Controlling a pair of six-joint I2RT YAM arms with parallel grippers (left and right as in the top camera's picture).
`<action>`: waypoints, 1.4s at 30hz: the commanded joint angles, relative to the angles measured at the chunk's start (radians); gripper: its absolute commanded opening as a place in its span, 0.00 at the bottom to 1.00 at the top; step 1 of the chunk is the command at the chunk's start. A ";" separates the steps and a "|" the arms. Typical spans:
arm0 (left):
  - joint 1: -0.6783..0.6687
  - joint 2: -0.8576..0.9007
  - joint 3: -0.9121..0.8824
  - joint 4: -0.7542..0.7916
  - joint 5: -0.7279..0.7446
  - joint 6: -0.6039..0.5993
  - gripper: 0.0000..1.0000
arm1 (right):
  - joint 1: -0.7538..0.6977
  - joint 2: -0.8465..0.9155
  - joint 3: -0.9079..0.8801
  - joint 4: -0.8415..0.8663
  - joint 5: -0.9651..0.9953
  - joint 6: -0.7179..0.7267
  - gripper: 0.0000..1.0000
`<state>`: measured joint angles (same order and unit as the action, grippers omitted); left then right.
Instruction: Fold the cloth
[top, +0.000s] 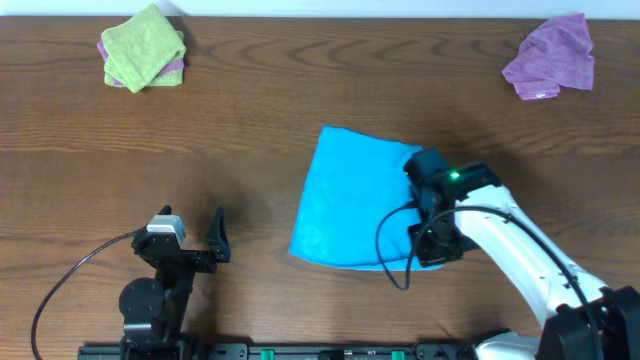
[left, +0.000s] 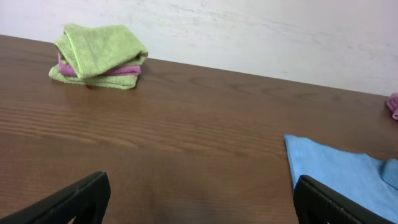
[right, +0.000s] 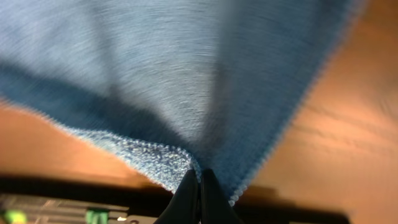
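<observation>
Blue cloth (top: 352, 200) pinched in right claw (right: 200, 185) (left claw (left: 200, 198) spread wide).

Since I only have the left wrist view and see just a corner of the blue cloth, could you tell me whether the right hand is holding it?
Observer: Yes, the right hand is shut on an edge of the blue cloth.
Operator: Thank you. Which part of the cloth is that?
Observer: Overhead, it is the near right corner.
Operator: And the pink sliver at my right edge?
Observer: A crumpled purple cloth at the far right of the table.
</observation>
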<state>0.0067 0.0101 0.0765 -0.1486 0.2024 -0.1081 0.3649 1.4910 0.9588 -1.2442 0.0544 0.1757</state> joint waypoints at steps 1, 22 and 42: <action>0.006 -0.004 -0.029 -0.011 -0.002 -0.004 0.95 | -0.051 -0.012 -0.026 0.004 0.090 0.138 0.17; 0.006 -0.004 -0.029 -0.011 0.001 -0.004 0.95 | -0.050 0.028 -0.033 0.374 -0.045 0.009 0.01; 0.006 -0.004 -0.029 -0.008 0.006 -0.030 0.96 | -0.098 0.279 -0.012 0.611 0.018 -0.043 0.01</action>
<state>0.0067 0.0105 0.0765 -0.1482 0.2031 -0.1268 0.2943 1.7409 0.9348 -0.6197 0.0471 0.1478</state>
